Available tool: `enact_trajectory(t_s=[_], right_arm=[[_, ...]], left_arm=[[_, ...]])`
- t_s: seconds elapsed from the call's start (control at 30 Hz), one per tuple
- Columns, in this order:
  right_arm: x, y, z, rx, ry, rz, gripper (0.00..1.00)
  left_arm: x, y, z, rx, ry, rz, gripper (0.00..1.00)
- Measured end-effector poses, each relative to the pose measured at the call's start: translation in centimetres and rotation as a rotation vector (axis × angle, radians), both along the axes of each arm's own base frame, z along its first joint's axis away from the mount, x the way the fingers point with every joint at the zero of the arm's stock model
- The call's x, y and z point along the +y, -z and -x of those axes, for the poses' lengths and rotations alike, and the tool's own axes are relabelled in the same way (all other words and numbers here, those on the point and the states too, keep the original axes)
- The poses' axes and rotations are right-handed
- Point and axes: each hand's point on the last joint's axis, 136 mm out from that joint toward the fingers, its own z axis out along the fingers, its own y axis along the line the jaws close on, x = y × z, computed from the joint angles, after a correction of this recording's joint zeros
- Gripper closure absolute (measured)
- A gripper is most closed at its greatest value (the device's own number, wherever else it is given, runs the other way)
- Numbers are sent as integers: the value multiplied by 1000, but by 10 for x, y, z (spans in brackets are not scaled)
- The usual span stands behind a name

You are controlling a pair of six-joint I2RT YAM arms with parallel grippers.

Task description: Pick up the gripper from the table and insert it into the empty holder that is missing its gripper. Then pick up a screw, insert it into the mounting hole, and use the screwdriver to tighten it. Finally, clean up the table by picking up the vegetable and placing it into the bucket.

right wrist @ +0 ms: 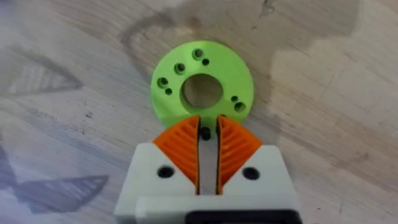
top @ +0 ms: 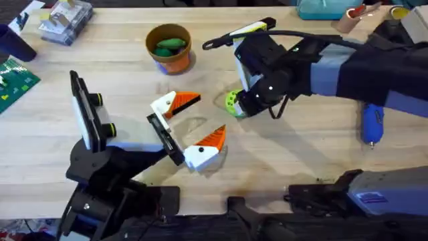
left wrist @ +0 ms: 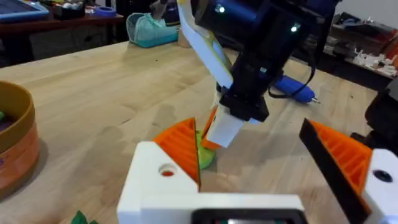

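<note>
Lime-green ring (right wrist: pixel 201 82) pinched at rim by right gripper (right wrist: pixel 205 138); left gripper (top: pixel 190 127) apart. Pickup step; next, lift toward holder.

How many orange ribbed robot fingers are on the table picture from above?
2. Both belong to the left gripper: one orange ribbed finger points toward the lime-green plastic ring, the other sits nearer the table's front edge. The right gripper's fingers are hidden under its arm.
</note>
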Motion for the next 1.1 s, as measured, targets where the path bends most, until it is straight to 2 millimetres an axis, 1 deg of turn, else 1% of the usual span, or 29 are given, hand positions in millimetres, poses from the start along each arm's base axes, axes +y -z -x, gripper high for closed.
enact_trajectory(t_s=[0.1, 0.13, 0.2, 0.23, 0.57, 0.7, 0.8, 0.97, 1.1], right_arm=[[0, 0, 0, -1, 0, 2, 860], [0, 0, 0, 0, 0, 2, 846], [0, 0, 0, 2, -1, -1, 784], [0, 0, 1, 3, -1, 0, 776], [-3, -1, 5, 27, -2, 15, 742], [-3, -1, 6, 30, -2, 13, 742], [-2, -1, 7, 34, -4, 8, 764], [0, -2, 8, 42, -7, -1, 772], [0, -1, 9, 47, -7, -1, 809]], left_arm=[[0, 0, 0, 0, 0, 0, 6], [0, 0, 0, 0, 0, 0, 6], [0, 0, 0, 0, 0, 0, 6], [0, 0, 0, 0, 0, 0, 6], [0, 0, 0, 0, 0, 0, 6], [0, 0, 0, 0, 0, 0, 6], [0, 0, 0, 0, 0, 0, 6], [0, 0, 0, 0, 0, 0, 6], [0, 0, 0, 0, 0, 0, 6]])
